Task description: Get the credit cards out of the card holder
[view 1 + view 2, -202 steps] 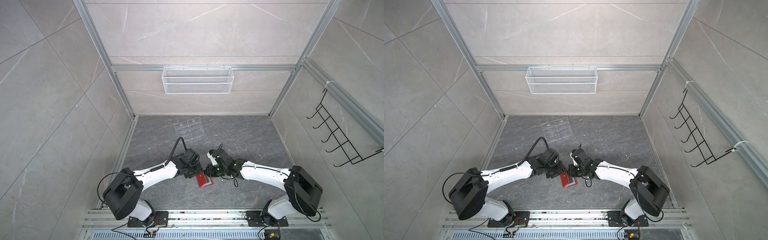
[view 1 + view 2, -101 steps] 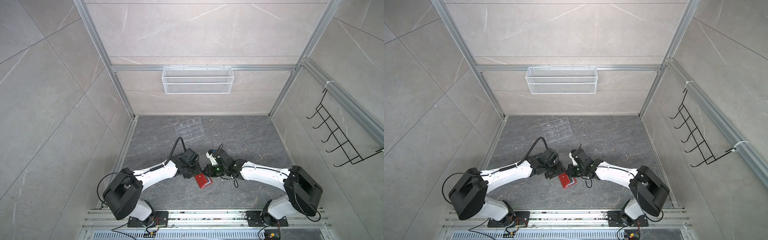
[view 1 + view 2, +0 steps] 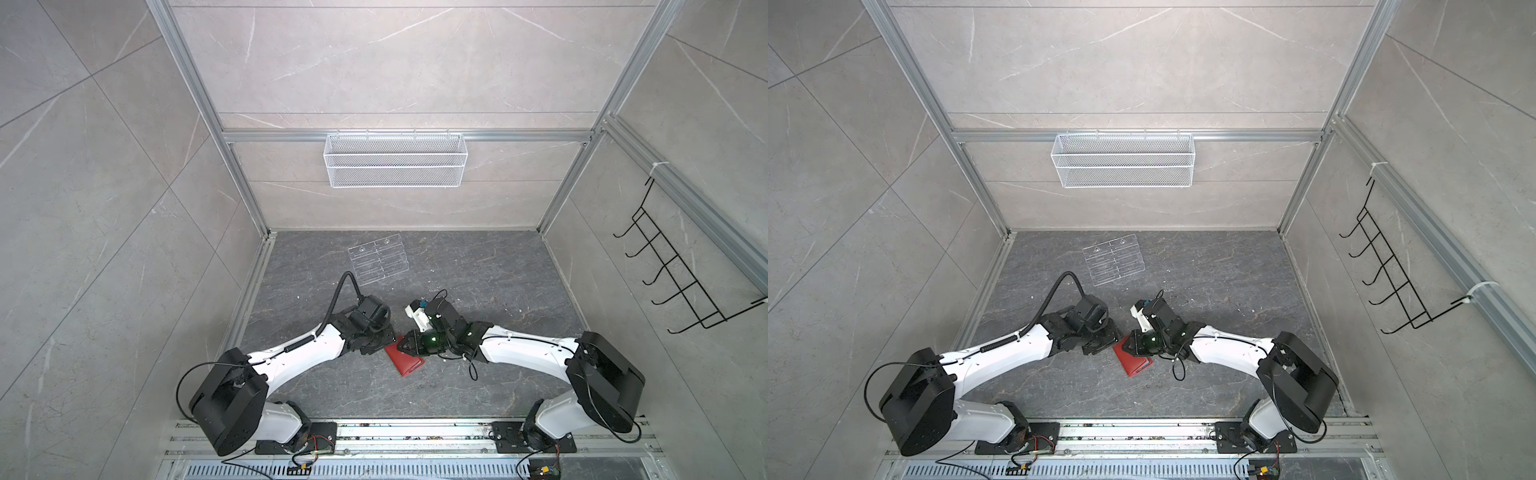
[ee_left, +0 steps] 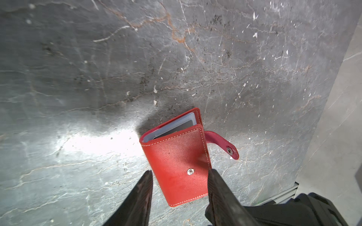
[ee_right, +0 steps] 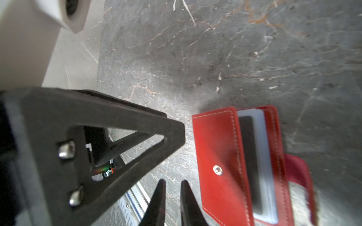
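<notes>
Card holder [image 4: 176, 166] lies unsnapped, dark card [image 5: 249, 156] inside.

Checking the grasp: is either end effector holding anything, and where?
Nothing is held. The left end effector straddles the card holder, open; the right end effector is beside it, empty.

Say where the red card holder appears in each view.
Top view: card holder low centre, between left fingers and right fingers.
Top view: card holder low centre.
Left wrist: card holder ahead of left fingers.
Right wrist: card holder beside right fingers.
Shared landmark: silver snap stud on its cover, both wrist views.
</notes>
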You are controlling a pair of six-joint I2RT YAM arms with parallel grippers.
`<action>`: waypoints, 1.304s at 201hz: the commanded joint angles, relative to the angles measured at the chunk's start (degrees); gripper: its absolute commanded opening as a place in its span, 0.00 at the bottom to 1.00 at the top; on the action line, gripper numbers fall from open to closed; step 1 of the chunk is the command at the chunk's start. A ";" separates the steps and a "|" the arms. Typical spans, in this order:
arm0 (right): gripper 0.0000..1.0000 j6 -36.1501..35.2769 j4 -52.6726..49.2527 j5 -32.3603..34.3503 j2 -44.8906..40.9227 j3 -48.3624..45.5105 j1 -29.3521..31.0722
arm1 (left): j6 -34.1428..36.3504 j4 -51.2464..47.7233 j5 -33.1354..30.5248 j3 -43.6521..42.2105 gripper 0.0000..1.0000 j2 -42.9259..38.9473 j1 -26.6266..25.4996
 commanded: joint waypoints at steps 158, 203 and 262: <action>0.53 0.50 0.18 3.60 1.39 -5.28 -2.22 | -2.95 4.40 2.32 -5.45 0.49 -3.25 0.30; 0.50 1.31 1.82 1.74 1.97 -5.15 -1.37 | -2.78 3.97 2.01 -5.37 0.48 -3.77 0.27; 0.48 2.55 5.28 -1.35 -0.87 -4.90 -0.54 | -1.73 -0.21 -0.47 -3.75 0.48 -5.49 0.38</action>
